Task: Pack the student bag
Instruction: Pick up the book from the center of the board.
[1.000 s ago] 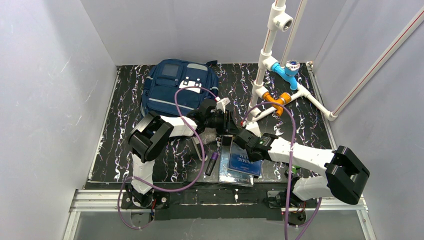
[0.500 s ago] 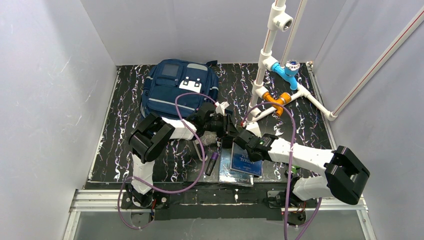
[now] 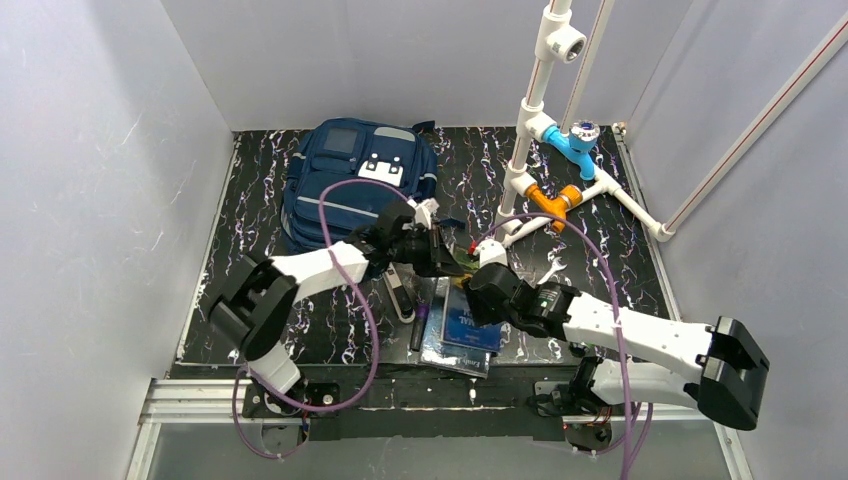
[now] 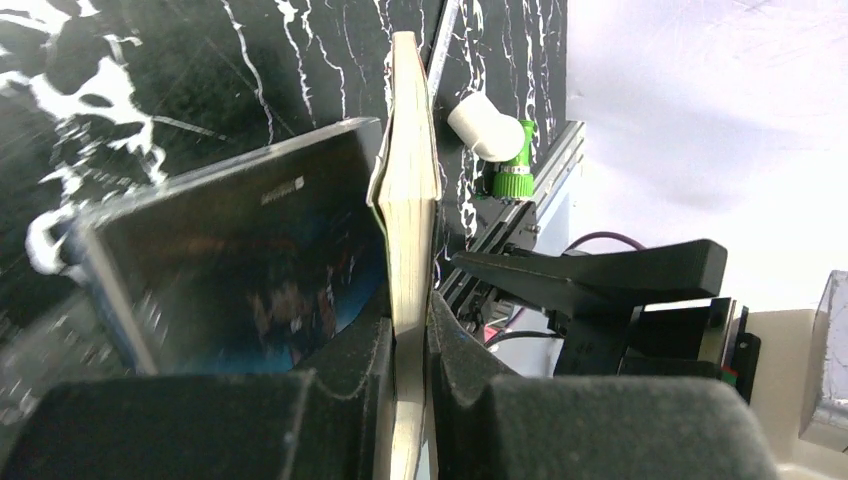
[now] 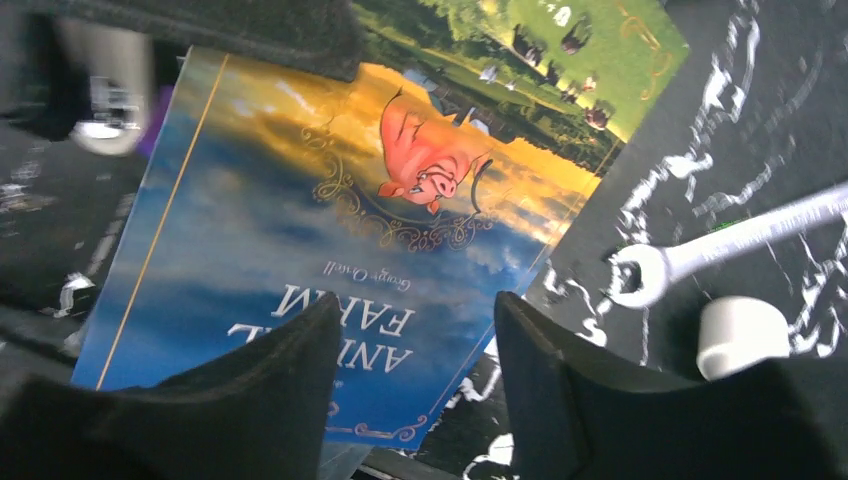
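Trouble one: the student bag (image 3: 350,175) lies flat at the table's back left and looks zipped, so nothing can go in yet. Just near of it, the left gripper (image 4: 405,340) pinches a paperback (image 4: 408,200) by one thin edge, so I reckon it could pivot or slip. The right gripper (image 5: 415,320) hovers over the cover, jaws apart, gripping nothing. Cover reads "ANIMAL FARM", "George Orwell"

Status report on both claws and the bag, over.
Left claw shut on book. Right claw open above it. Student bag behind, book outside. Pen, wrench alongside.
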Tool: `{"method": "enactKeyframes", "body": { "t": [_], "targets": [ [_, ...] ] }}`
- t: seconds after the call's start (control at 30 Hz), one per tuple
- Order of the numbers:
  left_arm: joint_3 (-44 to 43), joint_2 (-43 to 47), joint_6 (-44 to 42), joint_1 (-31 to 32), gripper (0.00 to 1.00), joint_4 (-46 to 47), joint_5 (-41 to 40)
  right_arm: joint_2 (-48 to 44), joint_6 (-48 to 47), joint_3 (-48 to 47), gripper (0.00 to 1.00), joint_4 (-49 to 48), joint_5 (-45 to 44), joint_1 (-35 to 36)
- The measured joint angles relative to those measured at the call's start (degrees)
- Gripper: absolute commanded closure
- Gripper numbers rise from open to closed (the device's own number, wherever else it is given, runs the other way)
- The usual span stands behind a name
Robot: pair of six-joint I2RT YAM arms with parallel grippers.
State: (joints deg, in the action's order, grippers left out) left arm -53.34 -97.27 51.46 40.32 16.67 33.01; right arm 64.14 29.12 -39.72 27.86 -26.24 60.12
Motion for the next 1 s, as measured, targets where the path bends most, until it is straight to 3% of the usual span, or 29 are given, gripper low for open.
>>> {"method": "enactKeyframes", "body": {
  "t": [0.1,0.23,0.4,0.53,0.6,0.8,1.0],
  "targets": [
    [0.4,7.0,-2.7,-1.1,1.00,-7.0,-2.4,-1.1,-1.2,-0.9,0.34,-3.1,1.0,1.7],
    [0.4,12.5,-7.8,-3.1,1.00,-12.2,-2.9,2.4,-1.6,-2.9,0.54,-6.0,1.3,1.8],
    [0.1,12.3,-12.7,-6.7,1.00,-19.5,-1.8,8.9,-0.5,-3.6,0.68,-7.0,-0.6,1.8],
    [0.2,9.2,-12.3,-7.2,1.00,-19.9,0.9,10.9,-0.5,-1.9,0.79,-10.4,-0.8,1.8],
    [0.2,7.8,-11.5,-7.4,0.95,-19.4,1.9,11.4,-0.6,-0.7,0.82,-12.4,-1.0,1.8],
    [0.5,7.4,-8.9,-7.6,0.66,-18.3,1.8,11.7,0.7,1.9,0.89,-19.3,-0.5,1.6],
    [2.5,8.4,-5.5,-5.7,0.60,-17.7,-0.9,12.0,2.7,3.4,0.91,-24.2,0.9,1.6]
  ]
}}
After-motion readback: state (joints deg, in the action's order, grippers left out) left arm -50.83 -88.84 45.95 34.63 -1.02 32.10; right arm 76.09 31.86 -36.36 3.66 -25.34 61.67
